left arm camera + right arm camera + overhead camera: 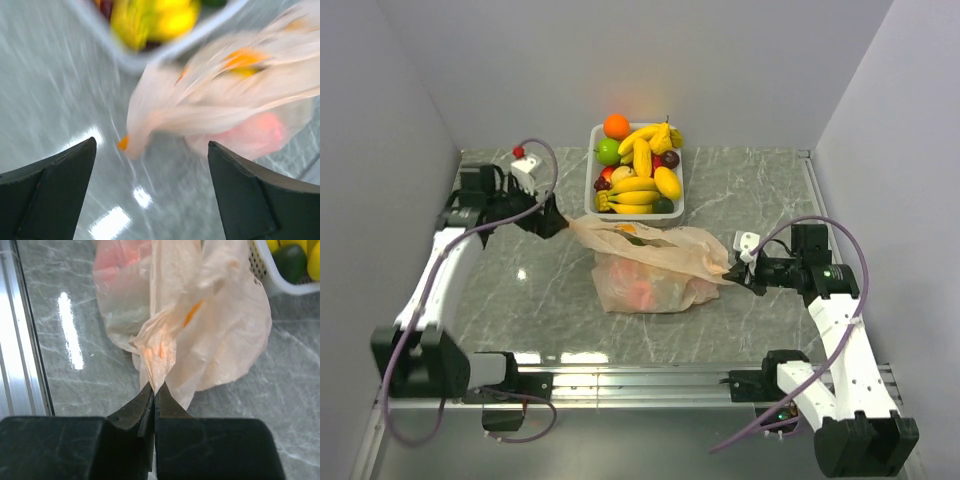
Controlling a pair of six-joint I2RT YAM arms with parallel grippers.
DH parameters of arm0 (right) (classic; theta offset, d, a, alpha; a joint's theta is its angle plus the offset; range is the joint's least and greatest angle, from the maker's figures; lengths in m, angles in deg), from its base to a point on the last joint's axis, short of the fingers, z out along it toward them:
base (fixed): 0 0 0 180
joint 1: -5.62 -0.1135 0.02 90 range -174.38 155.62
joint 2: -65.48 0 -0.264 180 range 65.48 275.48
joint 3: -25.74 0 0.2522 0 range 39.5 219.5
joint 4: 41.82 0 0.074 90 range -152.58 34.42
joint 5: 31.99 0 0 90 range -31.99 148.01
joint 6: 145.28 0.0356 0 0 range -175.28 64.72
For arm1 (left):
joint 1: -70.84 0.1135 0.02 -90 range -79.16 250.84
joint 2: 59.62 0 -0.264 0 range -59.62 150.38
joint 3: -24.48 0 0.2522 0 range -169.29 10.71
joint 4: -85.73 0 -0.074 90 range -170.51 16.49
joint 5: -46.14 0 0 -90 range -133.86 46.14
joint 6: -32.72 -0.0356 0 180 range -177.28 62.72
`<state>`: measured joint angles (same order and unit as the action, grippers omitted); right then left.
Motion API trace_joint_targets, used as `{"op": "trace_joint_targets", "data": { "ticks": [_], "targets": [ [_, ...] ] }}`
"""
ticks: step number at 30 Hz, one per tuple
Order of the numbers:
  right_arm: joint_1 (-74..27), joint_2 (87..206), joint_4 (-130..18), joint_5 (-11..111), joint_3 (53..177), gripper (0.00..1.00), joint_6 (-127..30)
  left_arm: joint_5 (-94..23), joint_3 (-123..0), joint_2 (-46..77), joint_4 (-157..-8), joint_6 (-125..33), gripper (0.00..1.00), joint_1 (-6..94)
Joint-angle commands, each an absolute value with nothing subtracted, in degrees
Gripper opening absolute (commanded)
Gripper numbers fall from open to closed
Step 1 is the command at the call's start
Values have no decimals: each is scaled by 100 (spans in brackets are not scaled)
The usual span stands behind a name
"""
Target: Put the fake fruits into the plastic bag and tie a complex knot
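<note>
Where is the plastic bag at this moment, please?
In the top view the plastic bag lies mid-table, just in front of the white tray, with the right gripper pinching its right-hand end.

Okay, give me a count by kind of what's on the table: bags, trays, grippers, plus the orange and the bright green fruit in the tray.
plastic bag: 1
tray: 1
grippers: 2 (left gripper, right gripper)
orange: 1
green apple: 1
Total: 6
</note>
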<state>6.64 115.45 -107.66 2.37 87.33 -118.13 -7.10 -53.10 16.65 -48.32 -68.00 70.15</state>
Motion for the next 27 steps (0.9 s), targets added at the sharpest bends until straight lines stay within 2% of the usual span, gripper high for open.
{"op": "trace_joint_targets", "data": {
  "ticks": [1, 3, 6, 9, 12, 18, 19, 20, 23, 27],
  "targets": [
    [378, 11356, -10683, 220, 8872, 0, -11338, 228, -5766, 763, -5414, -7485, 99, 6944],
    [334, 11356, -10621, 220, 8828, 0, -11268, 212, -5994, 709, -5388, -7959, 99, 6830],
    [281, 11391, -10638, 255, 8792, 0, -11250, -525, -6179, 779, -5571, -8417, 99, 6163],
    [263, 11364, -10717, 290, 8810, 0, -11285, -675, -6197, 963, -5686, -8795, 99, 5426],
    [272, 11303, -10866, 343, 8758, 0, -11504, -1158, -6074, 1462, -6159, -8954, 99, 4302],
    [272, 11189, -10867, 370, 8766, 0, -11417, -985, -6346, 2684, -6653, -9147, 98, 3552],
    [263, 11162, -10832, 361, 8775, 0, -11313, -741, -6407, 2826, -6575, -9173, 96, 3499],
    [272, 11136, -10779, 352, 8766, 0, -11233, -599, -6565, 2975, -6174, -9322, 85, 3446],
    [272, 11074, -10384, 299, 8792, 0, -10680, -18, -6681, 3415, -5469, -9735, 66, 3262],
    [272, 11162, -9683, 202, 8897, 0, -9907, 228, -6443, 3696, -5116, -9938, 58, 3164]
  ]
}}
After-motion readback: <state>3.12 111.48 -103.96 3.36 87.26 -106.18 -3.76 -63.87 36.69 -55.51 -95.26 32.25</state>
